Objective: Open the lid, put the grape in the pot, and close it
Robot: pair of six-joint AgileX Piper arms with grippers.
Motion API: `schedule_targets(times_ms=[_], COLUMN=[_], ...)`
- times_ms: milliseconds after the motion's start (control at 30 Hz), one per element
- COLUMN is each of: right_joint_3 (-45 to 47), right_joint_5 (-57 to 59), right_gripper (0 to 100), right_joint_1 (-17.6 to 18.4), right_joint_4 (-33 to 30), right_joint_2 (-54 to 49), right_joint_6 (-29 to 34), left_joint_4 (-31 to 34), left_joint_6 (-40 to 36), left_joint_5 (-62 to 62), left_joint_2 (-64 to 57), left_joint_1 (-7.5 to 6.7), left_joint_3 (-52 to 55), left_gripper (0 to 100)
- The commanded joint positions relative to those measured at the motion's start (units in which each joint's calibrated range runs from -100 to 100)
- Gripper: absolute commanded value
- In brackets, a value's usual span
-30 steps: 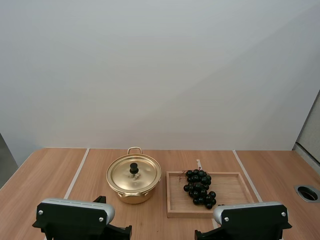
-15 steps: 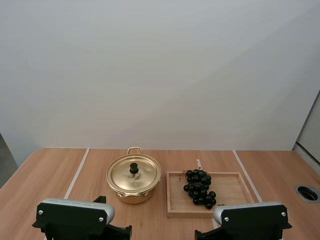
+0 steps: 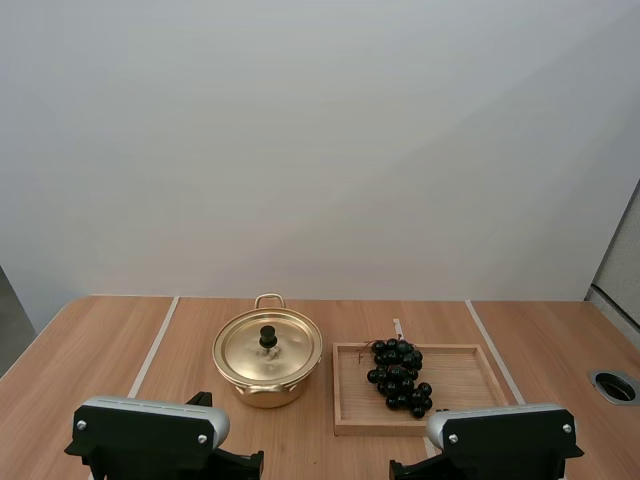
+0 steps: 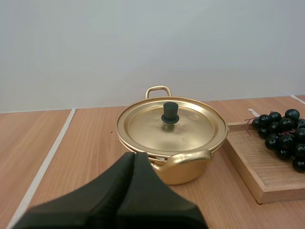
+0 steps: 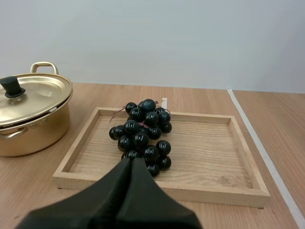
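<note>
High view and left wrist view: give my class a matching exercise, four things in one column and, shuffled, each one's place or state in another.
1 lid
2 grapes
3 wooden tray
4 left end effector

A shut on nothing
B lying in the wooden tray
C sitting on the pot
D on the table beside the pot

Pairs: 1-C, 2-B, 3-D, 4-A

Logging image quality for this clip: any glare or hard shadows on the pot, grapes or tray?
High view: soft, even light; the lid has a mild sheen, no hard shadows. Left wrist view: the lid gleams gently around the knob, nothing washed out; the left pincer reads flat black. Right wrist view: small bright spots on the grapes, a soft shadow inside the tray.
</note>
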Motion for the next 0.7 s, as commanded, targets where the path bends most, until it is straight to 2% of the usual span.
schedule_targets(times_ms=[0,667], right_joint_3=[0.0,0.0], right_joint_5=[0.0,-0.2], right_gripper=[0,0], right_joint_1=[-0.2,-0.2], right_joint_4=[-0.4,-0.4], right_joint_2=[-0.3,-0.3], right_joint_6=[0.1,0.1], left_joint_4=[0.4,0.0], left_joint_6=[-0.6,-0.7], left_joint_5=[-0.6,-0.4], left_joint_2=[-0.3,-0.3], left_joint_1=[0.05,0.05], left_joint_3=[0.1,0.1], left_gripper=[0,0])
